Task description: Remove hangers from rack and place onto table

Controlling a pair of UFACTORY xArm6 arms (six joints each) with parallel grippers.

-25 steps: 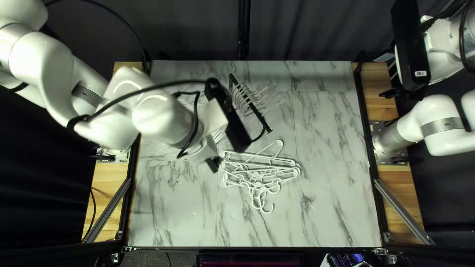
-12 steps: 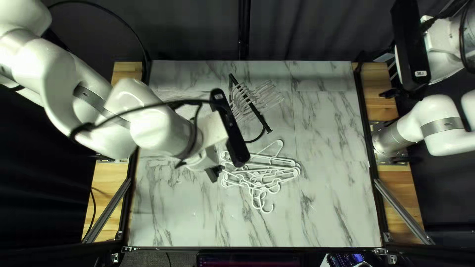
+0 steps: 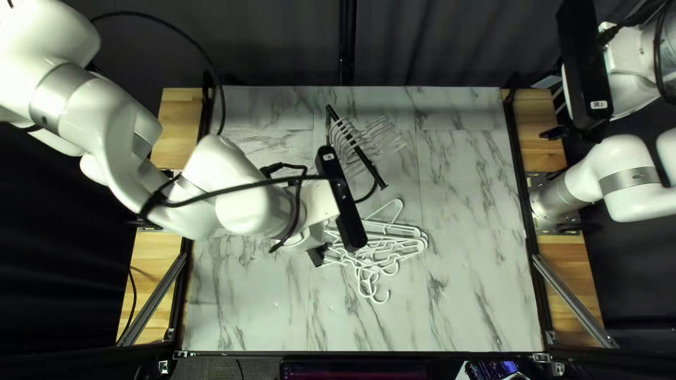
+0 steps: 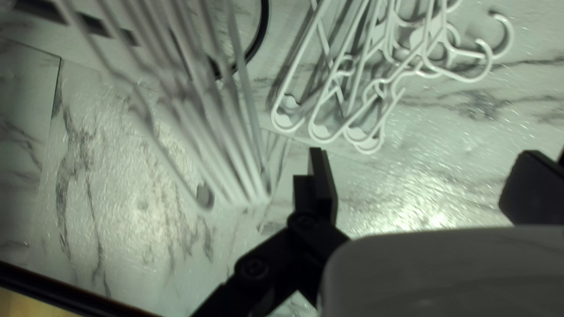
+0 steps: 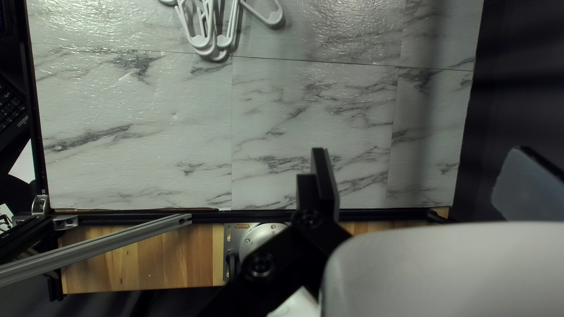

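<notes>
Left hand [image 4: 420, 161] hung open and empty, near a loose pile of white hangers [image 3: 394, 245] on the worktop [image 3: 472, 274]. Beyond, more hangers [image 3: 345, 141] were on the black rack [image 3: 377, 174]. My right hand [image 5: 418, 170], also open, was well apart. I judged another pickup due: align fingers, then grip.

Smooth plastic hangers [image 4: 417, 39], glossy tabletop [image 3: 468, 264]

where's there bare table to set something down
Bare table lies between the hanger pile and the black rail at the top left view's right, and along the near edge. Crowded: the middle, with that pile, the loaded rack and my left arm.
</notes>
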